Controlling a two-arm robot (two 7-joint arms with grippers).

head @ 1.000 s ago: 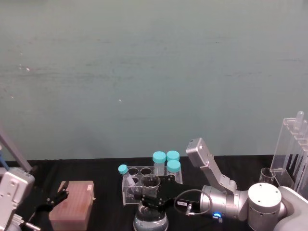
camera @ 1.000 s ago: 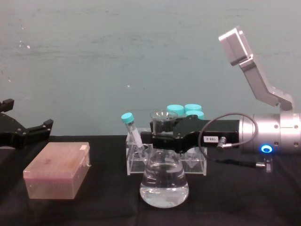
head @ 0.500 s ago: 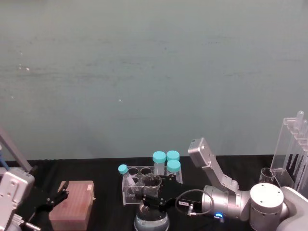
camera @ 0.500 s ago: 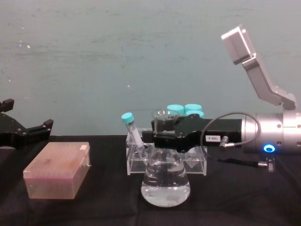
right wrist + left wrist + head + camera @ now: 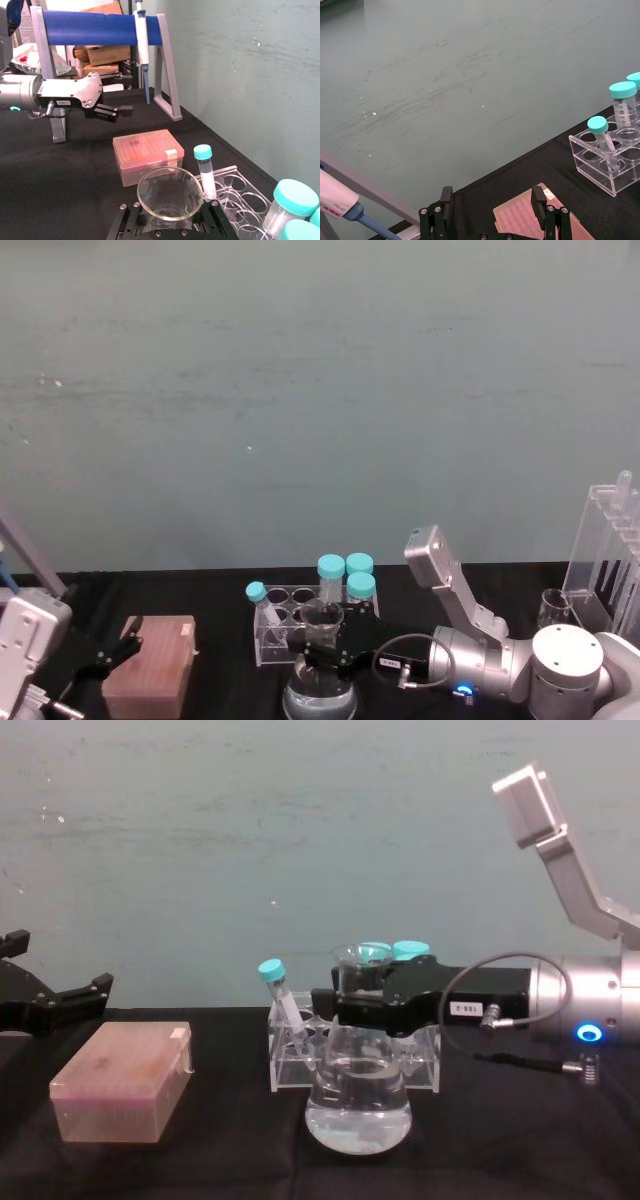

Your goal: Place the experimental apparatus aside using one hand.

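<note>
Nearest me, at the six o'clock edge of the black table [image 5: 520,1150], my right gripper [image 5: 352,1008] was clenched on the neck of the conical flask [image 5: 358,1105], fingers set just under the flared rim so the wide body hung free below; a flask part-full of clear liquid is best carried by its neck and kept upright, and I judged that was why I held it so. From the chest view its base looked close to the cloth, though I could not tell whether it had left the surface. My left gripper [image 5: 60,1003] hung spread and empty out at nine o'clock, above the pink tip box [image 5: 122,1082], parked because this job asked for one hand only. Just behind the flask, toward twelve o'clock, stood the small clear tube rack [image 5: 295,1055] with its teal-capped tubes [image 5: 345,565], one leaning at the left end; it was near enough that I reckoned any sideways move needed care not to clip it. Farther off at three o'clock stood the small beaker [image 5: 551,610] and the tall acrylic rack [image 5: 608,550], where the apparatus seemed to be gathered. Beyond everything rose the grey-green wall [image 5: 320,390].
</note>
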